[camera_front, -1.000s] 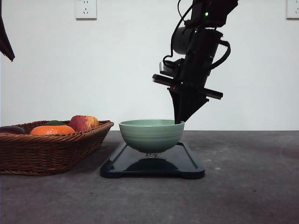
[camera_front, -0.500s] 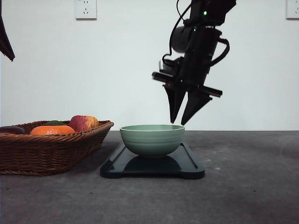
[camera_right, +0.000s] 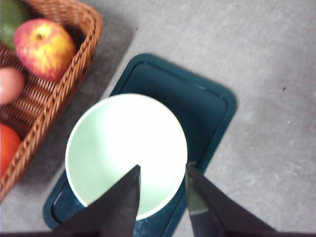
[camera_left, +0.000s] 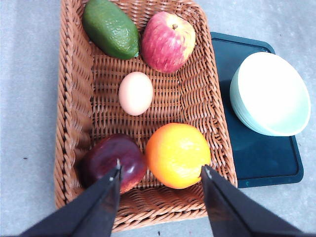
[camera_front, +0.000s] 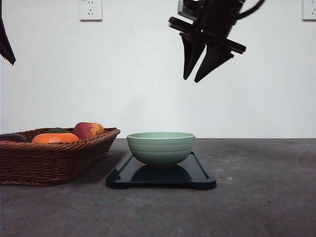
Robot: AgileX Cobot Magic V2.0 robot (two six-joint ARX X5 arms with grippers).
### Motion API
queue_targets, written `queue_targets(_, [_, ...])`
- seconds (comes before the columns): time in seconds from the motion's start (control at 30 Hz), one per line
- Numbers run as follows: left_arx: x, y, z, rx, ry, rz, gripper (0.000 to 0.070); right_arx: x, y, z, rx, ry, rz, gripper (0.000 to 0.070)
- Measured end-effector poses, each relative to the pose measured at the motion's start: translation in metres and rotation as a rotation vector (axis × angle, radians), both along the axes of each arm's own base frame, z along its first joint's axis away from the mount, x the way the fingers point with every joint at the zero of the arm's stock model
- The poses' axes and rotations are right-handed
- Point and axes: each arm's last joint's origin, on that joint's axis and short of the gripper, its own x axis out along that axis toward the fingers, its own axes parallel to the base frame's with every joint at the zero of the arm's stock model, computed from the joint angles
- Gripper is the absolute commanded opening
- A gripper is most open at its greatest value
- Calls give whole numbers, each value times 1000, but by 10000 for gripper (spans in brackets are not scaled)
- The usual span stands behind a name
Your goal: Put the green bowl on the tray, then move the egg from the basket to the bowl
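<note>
Green bowl (camera_front: 161, 147) sits upright on the dark tray (camera_front: 199, 177), empty, with the tray lying flat on the grey tabletop (camera_front: 261, 197) just beside the wicker basket (camera_front: 54, 158). High above the bowl in the front view, the right end effector (camera_front: 196, 79) hangs with its two pointed fingers spread apart and nothing between them; its wrist view looks straight down into the bowl. The left end effector (camera_left: 160, 173) hovers over the basket, fingers spread wide and empty. In the left wrist view, the egg (camera_left: 136, 93) lies near the middle of the basket floor, apart from the other contents: a red-yellow apple (camera_left: 168, 41) and a green avocado (camera_left: 110, 28) at one end, an orange (camera_left: 177, 155) and a dark red fruit (camera_left: 112, 162) at the other, nearest the fingers.
</note>
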Motion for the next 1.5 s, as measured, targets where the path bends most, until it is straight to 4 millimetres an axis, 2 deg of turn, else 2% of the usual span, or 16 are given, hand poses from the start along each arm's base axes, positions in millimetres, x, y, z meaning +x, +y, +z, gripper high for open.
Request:
queue_targets(0.3, [-1, 0, -1, 1, 9, 0, 309, -70, -34, -11, 63, -165, 12, 174])
queue_targets(0.5, [-1, 0, -1, 1, 12, 0, 309, -111, -54, -40, 62, -179, 18, 174])
queue_targets(0.87, [-1, -1, -1, 1, 21, -6, 317, -168, -81, -71, 65, -201, 24, 174])
queue_targets(0.97, [-1, -5, -1, 3, 42, -24, 324, -175, -85, -69, 68, -220, 26, 174])
queue_targets(1.1, [9, -13, 8, 9, 35, -55, 330, -177, -86, -67, 67, -242, 34, 174])
queue_targets(1.13, [13, -15, 10, 15, 34, -61, 346, -177, -86, -67, 66, -243, 36, 174])
queue_targets(1.23, [25, -22, 14, 44, 47, -63, 467, -177, -86, -67, 65, -244, 37, 174])
queue_targets(1.5, [73, -38, 8, 144, 111, -86, 468, -177, -86, -67, 65, -244, 37, 174])
